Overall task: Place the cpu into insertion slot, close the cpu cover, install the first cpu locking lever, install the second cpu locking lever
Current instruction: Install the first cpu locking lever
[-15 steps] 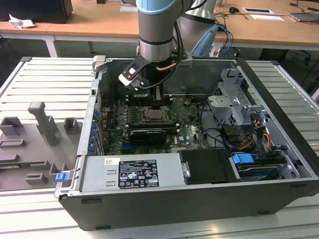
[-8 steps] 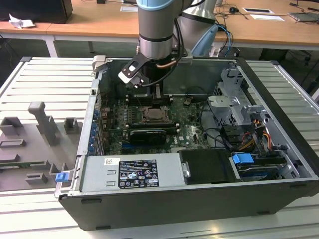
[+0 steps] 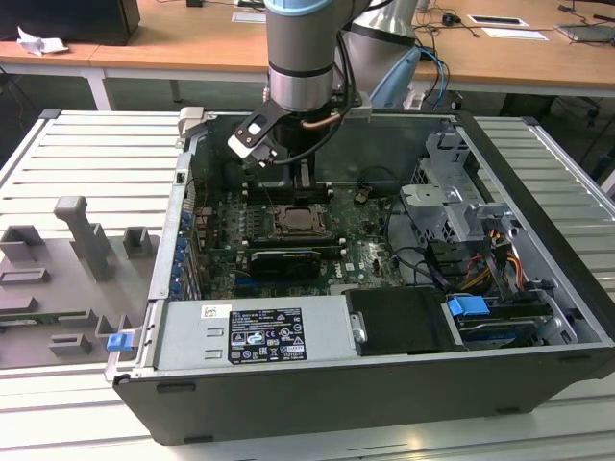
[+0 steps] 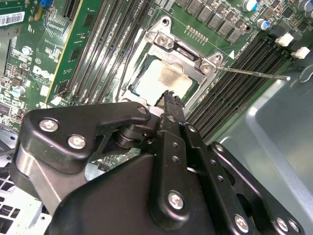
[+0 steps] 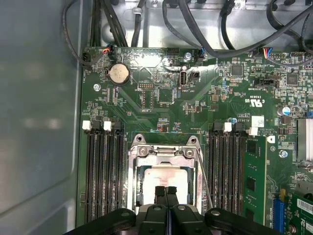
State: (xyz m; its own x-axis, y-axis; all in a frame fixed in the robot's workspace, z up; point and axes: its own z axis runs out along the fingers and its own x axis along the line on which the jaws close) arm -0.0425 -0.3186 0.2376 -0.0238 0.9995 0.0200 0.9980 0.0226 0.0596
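Fingers [image 5: 160, 193]: pressed together, tip against tip, pinching nothing. Gripper [image 5: 166, 190] hangs just above the socket, and I cannot tell whether it touches anything.

The cpu [image 5: 164, 177] sits in the insertion slot [image 3: 296, 223], its dull metal top showing through the window of the cpu cover [image 5: 164, 152]. The cover appears to lie flat over the chip. The socket sits mid-board on the green circuit board [image 5: 156, 105], between two banks of memory slots [image 5: 103, 171].

In the second wrist view, one thin locking lever [image 4: 254, 73] sticks out from the socket's corner across the memory slots towards the edge of the board, and looks unlatched. A second lever [image 4: 126, 73] runs along the opposite side of the socket. Latched or not, cannot tell.

Risks, as judged from here:
- The levers are thin, springy wire. A closed fingertip pushing one could slide off and let it snap back.
- A tip that slipped could land on the bare chip top or on the memory-slot clips just beside the socket.
- A cover not fully seated could lift again if a lever misses its hook.
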